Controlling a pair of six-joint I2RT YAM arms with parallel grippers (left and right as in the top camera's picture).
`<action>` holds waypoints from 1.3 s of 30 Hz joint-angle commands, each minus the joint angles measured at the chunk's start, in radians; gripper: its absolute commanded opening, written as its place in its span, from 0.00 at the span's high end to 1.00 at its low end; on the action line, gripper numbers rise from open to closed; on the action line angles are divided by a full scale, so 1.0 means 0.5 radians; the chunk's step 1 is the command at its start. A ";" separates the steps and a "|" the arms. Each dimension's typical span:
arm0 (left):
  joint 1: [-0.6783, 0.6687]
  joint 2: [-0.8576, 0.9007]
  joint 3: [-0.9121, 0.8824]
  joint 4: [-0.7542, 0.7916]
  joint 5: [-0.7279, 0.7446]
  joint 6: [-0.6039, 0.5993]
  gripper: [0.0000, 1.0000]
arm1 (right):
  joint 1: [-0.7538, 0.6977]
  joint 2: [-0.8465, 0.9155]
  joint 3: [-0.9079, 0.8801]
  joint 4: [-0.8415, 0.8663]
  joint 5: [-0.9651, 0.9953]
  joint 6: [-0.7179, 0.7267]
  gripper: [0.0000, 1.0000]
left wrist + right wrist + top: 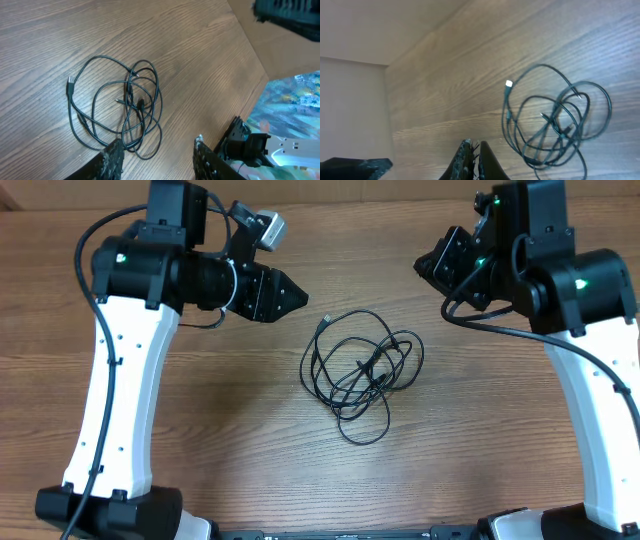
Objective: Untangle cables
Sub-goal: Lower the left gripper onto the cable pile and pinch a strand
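Cables [362,370] lie in one loose tangle mid-desk [230,440], between both arms, untouched. Plug end [322,323] sticks out at far-left edge of heap, easiest free bit to start from, we judge. Left end effector [298,292] hovers near tangle, jaws parted partway, nothing between them; we read it as readied for pick. Right end effector [473,156] pressed closed, empty, held well apart, likely to keep clear. Untangling not yet begun. Strands cross many times, so we expect one pull to drag whole bundle.
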 commanded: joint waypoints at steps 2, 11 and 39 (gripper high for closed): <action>-0.022 0.003 0.016 0.027 0.003 0.045 0.55 | -0.003 0.011 -0.105 0.003 0.027 0.008 0.96; -0.020 0.003 0.016 0.050 -0.100 0.044 0.56 | 0.024 0.018 -0.380 0.101 0.025 0.008 0.96; -0.215 0.004 -0.072 0.047 -0.310 0.039 0.53 | -0.148 0.026 -0.623 0.198 0.043 -0.089 0.66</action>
